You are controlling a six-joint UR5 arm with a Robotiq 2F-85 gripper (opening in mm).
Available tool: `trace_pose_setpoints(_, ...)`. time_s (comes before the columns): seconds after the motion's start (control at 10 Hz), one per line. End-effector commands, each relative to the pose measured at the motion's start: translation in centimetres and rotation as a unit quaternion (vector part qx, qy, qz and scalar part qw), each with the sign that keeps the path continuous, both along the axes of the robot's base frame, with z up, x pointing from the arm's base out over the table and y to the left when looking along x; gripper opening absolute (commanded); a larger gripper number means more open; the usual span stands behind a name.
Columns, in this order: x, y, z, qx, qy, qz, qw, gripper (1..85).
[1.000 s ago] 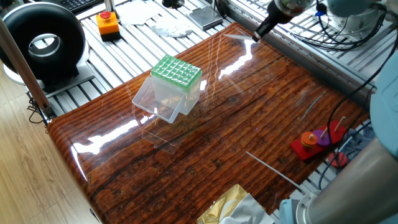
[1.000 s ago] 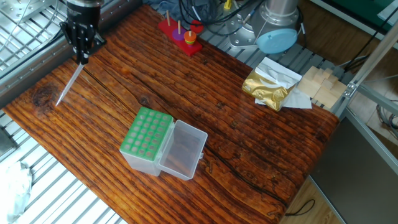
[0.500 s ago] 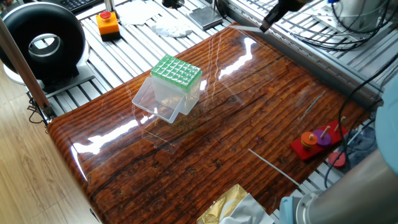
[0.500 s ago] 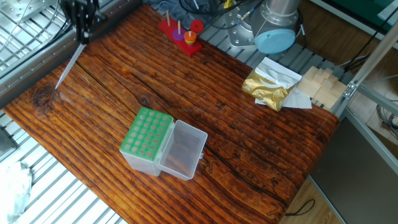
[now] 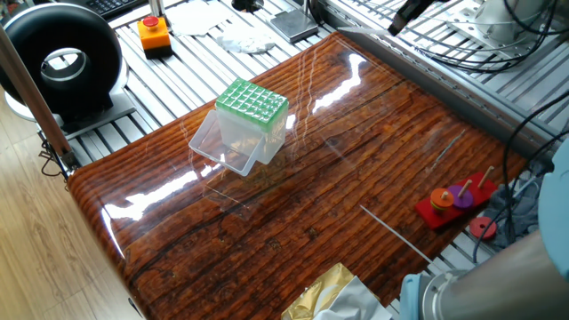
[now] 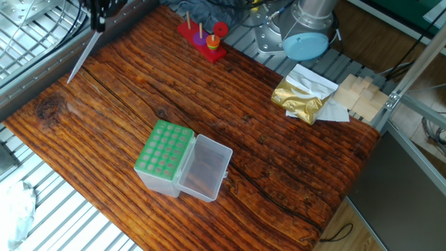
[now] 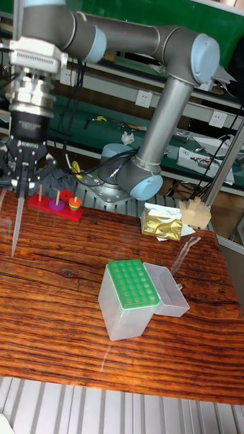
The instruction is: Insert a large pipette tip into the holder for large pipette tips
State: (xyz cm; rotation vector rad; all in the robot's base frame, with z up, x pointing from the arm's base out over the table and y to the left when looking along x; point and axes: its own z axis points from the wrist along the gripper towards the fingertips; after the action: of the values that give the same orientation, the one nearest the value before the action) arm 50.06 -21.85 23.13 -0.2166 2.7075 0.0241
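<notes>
My gripper (image 7: 24, 182) hangs above the table's far left corner, shut on the top of the large pipette tip (image 7: 16, 227). The translucent white tube points down and ends clear of the wood. In the other fixed view the gripper (image 6: 97, 21) sits at the top left and the tip (image 6: 81, 59) slants down from it. The holder for large pipette tips (image 6: 163, 148) is a clear box with a green gridded rack. It stands mid-table with its clear lid (image 6: 206, 167) swung open beside it. The same holder (image 5: 252, 103) (image 7: 131, 288) lies well away from the gripper (image 5: 404, 18).
A thin pale reflection shows on the wood near the red peg toy (image 5: 453, 200). A gold foil packet (image 6: 300, 97) and wooden blocks (image 6: 357, 94) sit at one table edge. An orange button box (image 5: 153, 34) and a black round device (image 5: 62, 62) stand off the board.
The gripper has risen and drawn back towards the table corner, carrying the pipette tip up off the wood. The holder has not moved.
</notes>
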Motion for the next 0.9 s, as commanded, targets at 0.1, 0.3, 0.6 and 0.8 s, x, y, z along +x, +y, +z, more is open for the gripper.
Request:
trace_pose_setpoints(0.1,-0.4,0.5,0.9,0.009,-0.003,0.002,1.0000,1.0)
trace_pose_setpoints(0.3,-0.4,1.1,0.5,0.014,0.001,0.008,0.9999,1.0)
trace_pose_setpoints(0.6,-0.4,-2.1,0.4,-0.092,-0.001,0.096,0.9911,1.0)
trace_pose_setpoints(0.8,0.1,-3.1,0.7,-0.139,-0.008,0.149,0.9791,1.0)
